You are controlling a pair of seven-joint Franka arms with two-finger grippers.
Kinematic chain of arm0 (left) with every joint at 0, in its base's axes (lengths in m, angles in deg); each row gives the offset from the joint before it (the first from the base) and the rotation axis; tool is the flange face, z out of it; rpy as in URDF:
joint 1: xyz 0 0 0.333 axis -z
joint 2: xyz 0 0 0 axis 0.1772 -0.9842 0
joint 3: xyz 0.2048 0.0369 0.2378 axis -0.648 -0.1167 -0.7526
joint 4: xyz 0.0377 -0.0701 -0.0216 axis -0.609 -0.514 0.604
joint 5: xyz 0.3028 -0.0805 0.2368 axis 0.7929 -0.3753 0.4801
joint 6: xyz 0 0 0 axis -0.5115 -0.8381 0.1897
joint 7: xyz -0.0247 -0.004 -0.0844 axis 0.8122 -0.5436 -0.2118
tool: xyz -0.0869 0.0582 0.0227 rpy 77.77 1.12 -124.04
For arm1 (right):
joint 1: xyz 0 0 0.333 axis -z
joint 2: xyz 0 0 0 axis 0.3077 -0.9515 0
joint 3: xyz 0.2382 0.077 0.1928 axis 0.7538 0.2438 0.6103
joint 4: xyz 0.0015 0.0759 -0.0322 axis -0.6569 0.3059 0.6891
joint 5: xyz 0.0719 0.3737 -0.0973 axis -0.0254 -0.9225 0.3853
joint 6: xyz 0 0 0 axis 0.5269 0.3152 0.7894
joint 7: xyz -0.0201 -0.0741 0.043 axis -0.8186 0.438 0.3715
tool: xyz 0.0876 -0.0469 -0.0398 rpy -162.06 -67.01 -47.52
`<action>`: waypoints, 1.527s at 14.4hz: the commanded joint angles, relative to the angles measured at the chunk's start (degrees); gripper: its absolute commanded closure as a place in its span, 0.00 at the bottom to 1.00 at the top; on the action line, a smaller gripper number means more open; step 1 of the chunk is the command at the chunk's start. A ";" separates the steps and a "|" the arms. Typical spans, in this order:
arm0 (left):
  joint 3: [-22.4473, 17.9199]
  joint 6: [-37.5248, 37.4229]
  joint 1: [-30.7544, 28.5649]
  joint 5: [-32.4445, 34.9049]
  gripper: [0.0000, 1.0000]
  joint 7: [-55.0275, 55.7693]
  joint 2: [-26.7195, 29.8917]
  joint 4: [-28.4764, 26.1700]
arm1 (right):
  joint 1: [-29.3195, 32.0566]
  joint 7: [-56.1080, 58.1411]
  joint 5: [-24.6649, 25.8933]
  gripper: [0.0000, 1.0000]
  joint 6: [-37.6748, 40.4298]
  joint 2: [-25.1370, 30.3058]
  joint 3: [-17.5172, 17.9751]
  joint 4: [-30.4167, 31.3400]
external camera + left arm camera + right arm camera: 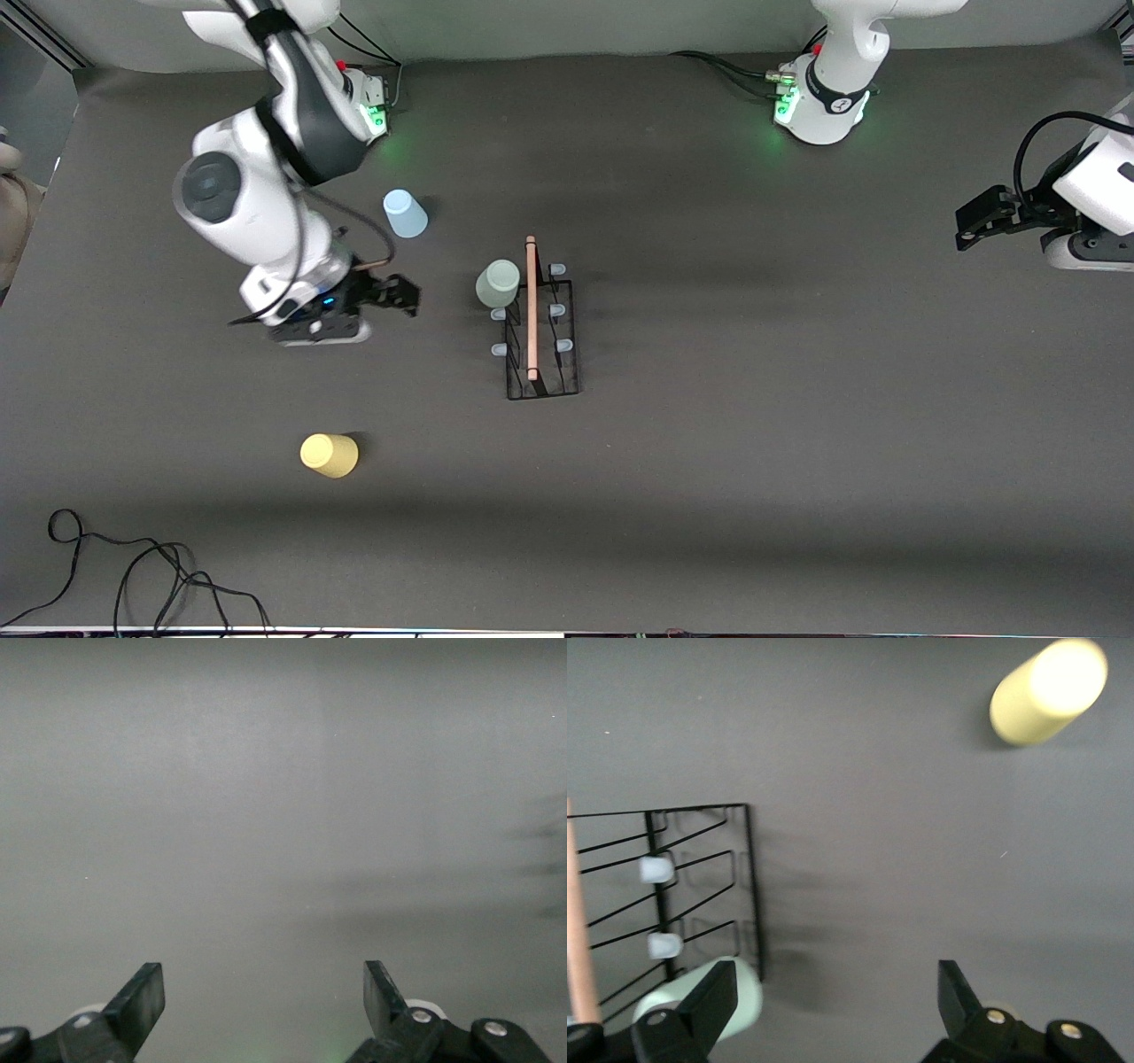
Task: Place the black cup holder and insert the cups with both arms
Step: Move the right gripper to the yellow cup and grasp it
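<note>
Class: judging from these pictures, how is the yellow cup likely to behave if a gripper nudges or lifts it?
The yellow cup stands alone on bare table, mouth down it seems, so a low nudge would probably slide it and a high one tip it. Small and plain, it likely lifts easily. Its smooth tapered wall may slip between jaws.

Front view was evenly lit from overhead; the dark table [709,461] showed broad soft bands of shadow. Green glow spilled from the arm bases [788,105]. The yellow cup [329,455] and light blue cup [405,213] cast short soft shadows. Left wrist view was washed out, hazy grey, with faint shadow streaks. Right wrist view was softly blurred; the yellow cup [1048,691] was overexposed at its end.
</note>
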State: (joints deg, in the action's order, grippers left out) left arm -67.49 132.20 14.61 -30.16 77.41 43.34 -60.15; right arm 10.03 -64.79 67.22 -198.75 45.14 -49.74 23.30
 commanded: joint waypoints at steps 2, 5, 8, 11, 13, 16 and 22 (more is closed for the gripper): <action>-0.30 -0.74 0.79 0.71 0.00 -0.63 0.21 0.83 | 4.18 13.61 0.74 0.00 -2.50 -6.88 -2.18 -5.91; -0.30 -0.74 0.79 0.71 0.00 -0.63 0.21 0.83 | 7.28 15.31 0.65 0.00 -5.76 -15.92 -3.06 -11.07; -0.30 -0.74 0.79 0.71 0.00 -0.63 0.21 0.83 | 8.67 20.92 1.62 0.00 -5.68 -24.90 -5.25 -18.65; -0.30 -0.65 0.79 0.71 0.00 -0.63 0.21 0.83 | 8.77 20.59 0.92 0.00 -7.34 -29.21 -7.01 -20.76; -0.30 -0.56 0.79 0.71 0.00 -0.63 0.21 0.75 | 7.02 19.97 0.39 0.00 -8.48 -30.80 -8.59 -22.08; -0.30 -0.65 0.79 0.71 0.00 -0.63 0.12 0.75 | 6.75 19.88 0.13 0.00 -9.01 -33.09 -8.78 -24.89; -0.30 -0.56 0.79 0.71 0.00 -0.63 0.12 0.75 | 6.05 19.88 -3.04 0.14 -14.62 -35.63 -8.78 -24.90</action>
State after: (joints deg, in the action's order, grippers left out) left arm -67.44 132.20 14.80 -30.15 77.41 43.36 -60.06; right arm 17.36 -45.14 65.30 -210.34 12.29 -57.75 0.15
